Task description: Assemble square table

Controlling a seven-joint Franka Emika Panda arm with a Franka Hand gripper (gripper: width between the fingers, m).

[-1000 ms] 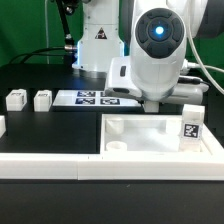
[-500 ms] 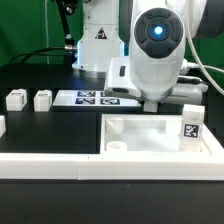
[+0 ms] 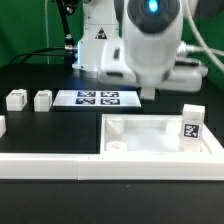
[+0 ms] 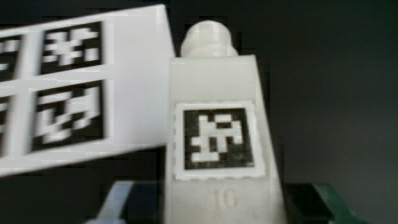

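In the wrist view a white table leg with a black-and-white tag and a rounded peg end stands between the fingers of my gripper, which is shut on its lower end. In the exterior view the gripper hangs above the table behind the square table top. The wrist housing hides most of the held leg there. The top is a white tray with a raised rim. A tagged leg stands at its corner on the exterior view's right. Two more small legs sit on the black table at the left.
The marker board lies flat behind the table top and shows beside the held leg in the wrist view. A long white rail runs along the front edge. The robot's base stands at the back.
The jaws closed in on the leg, then the arm rose; the wrist now sits higher in the exterior view than half a second ago.
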